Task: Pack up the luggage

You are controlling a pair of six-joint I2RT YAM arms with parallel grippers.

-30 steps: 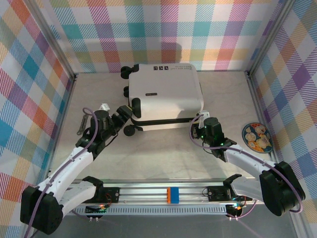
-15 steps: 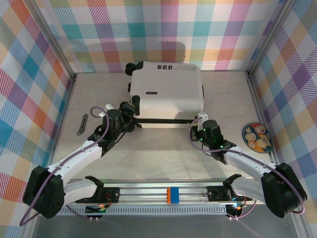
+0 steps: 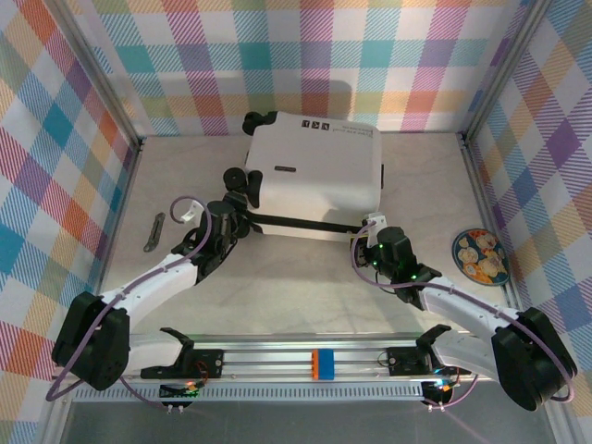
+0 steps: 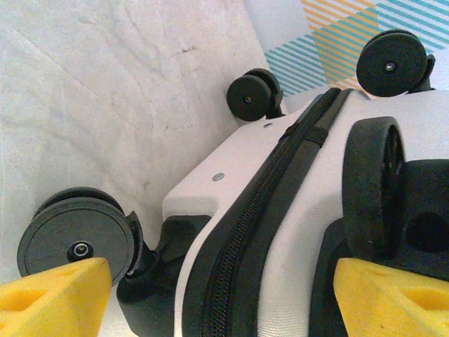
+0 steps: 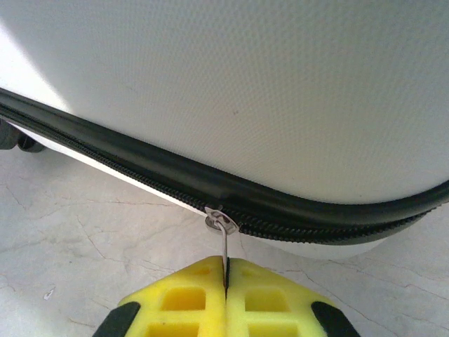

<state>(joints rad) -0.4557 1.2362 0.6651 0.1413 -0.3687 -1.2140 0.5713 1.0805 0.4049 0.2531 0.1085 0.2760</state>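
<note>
Top view: the luggage (image 3: 319,171), one white hard-shell case, lies closed in the upper centre of the frame, near the checked back wall. Over the last second it has swung clockwise and slid up and to the right, and its wheeled end now points to the upper left. My left gripper (image 3: 242,196) has followed it in from the left and sits against that wheeled end. My right gripper (image 3: 373,225) has stayed at the case's lower right edge.

Left wrist view: my left gripper (image 4: 224,302) stands wide, its yellow pads (image 4: 56,298) at the bottom corners of the frame on either side of the black zip seam. I cannot tell whether they press on anything. I count four black wheels (image 4: 74,242).

Right wrist view: my right gripper (image 5: 226,281) is pinched tight on the one zipper pull (image 5: 223,242), low in the frame's centre.

I judge the zip is being drawn while the case turns, so packing looks close to finished.

Also counted in the top view: one patterned plate (image 3: 480,254) at right and one small metal tool (image 3: 154,231) at left.
</note>
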